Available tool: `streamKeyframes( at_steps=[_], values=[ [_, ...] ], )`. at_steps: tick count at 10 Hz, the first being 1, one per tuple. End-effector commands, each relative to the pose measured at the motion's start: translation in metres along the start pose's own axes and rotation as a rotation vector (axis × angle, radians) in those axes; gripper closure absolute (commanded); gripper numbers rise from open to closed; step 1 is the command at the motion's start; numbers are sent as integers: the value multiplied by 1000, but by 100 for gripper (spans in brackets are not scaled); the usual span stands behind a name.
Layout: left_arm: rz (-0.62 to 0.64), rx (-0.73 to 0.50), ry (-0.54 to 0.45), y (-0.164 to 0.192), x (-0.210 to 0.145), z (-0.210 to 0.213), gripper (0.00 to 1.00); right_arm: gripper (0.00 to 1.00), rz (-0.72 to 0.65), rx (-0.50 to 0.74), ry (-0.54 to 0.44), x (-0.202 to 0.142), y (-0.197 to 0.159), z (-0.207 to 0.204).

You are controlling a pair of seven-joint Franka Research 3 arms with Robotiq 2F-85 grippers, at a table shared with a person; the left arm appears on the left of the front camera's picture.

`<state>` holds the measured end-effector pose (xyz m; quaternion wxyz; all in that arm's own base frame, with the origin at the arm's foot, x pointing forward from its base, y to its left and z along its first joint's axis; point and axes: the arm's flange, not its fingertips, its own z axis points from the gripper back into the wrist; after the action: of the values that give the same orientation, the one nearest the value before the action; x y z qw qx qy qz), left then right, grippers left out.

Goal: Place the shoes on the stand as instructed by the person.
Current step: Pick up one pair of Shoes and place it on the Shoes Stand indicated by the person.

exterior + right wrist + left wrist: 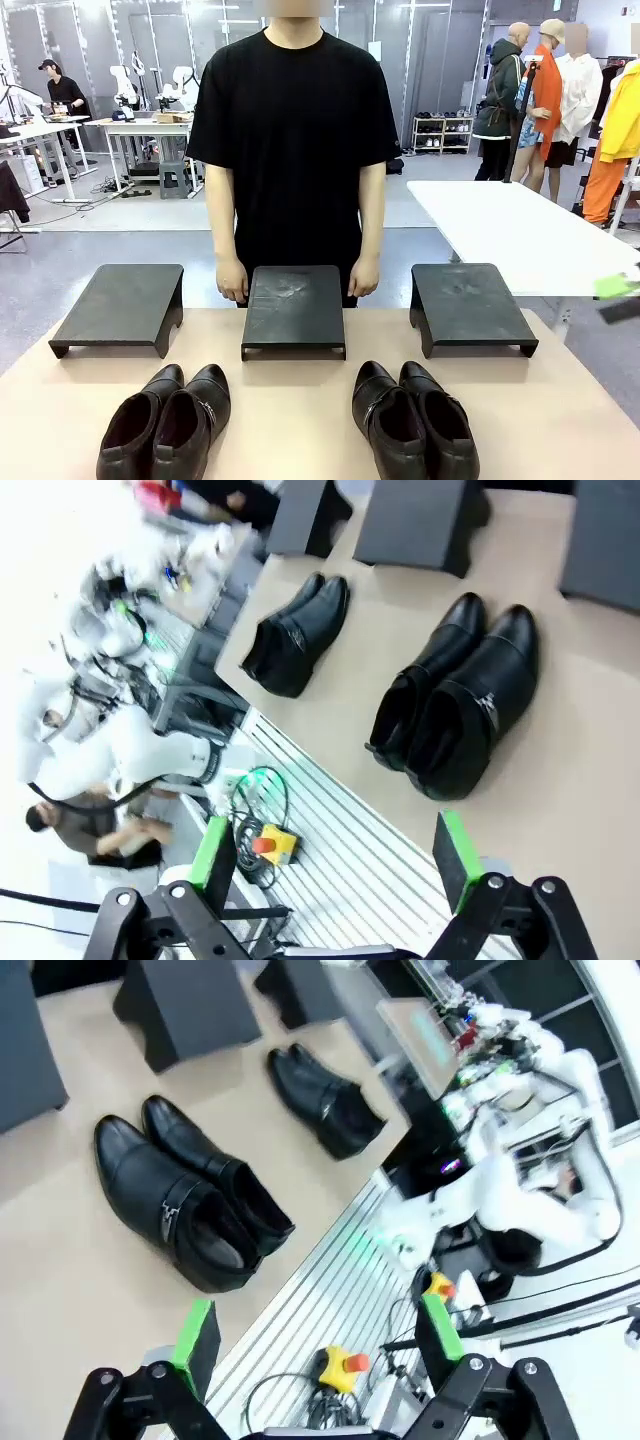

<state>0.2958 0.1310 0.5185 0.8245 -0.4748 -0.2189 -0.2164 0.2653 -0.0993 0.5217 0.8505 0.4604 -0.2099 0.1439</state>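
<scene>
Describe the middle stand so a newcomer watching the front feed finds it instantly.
On the tan table, three low black stands line the far edge before the person in a black T-shirt. The middle stand is straight in front of the person. Unlike the left stand and right stand, it has the person's hands by its far corners.

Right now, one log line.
shoes: two pairs on table | stands: bare | person: hands by middle stand | left pincer: open | right pincer: open
</scene>
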Motion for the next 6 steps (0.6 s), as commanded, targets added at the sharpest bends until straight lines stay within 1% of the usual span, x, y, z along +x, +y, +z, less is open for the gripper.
streamKeyframes(
  at_steps=[1,2,3,4,5,6],
  values=[
    [8,-104,-104,29,-32,33,0,0,-68,53,-112,-45,-28,15],
    [12,-132,-214,36,-60,56,0,0,-103,73,-185,-71,-39,32],
    [29,-139,-295,42,-85,72,0,0,-111,97,-259,-101,-46,48],
    [64,-115,-328,44,-101,81,0,0,-124,101,-310,-124,-50,56],
    [77,-91,-353,43,-110,88,0,0,-122,103,-339,-142,-49,61],
    [88,-81,-380,44,-116,96,0,0,-126,102,-362,-153,-49,64]
  ],
)
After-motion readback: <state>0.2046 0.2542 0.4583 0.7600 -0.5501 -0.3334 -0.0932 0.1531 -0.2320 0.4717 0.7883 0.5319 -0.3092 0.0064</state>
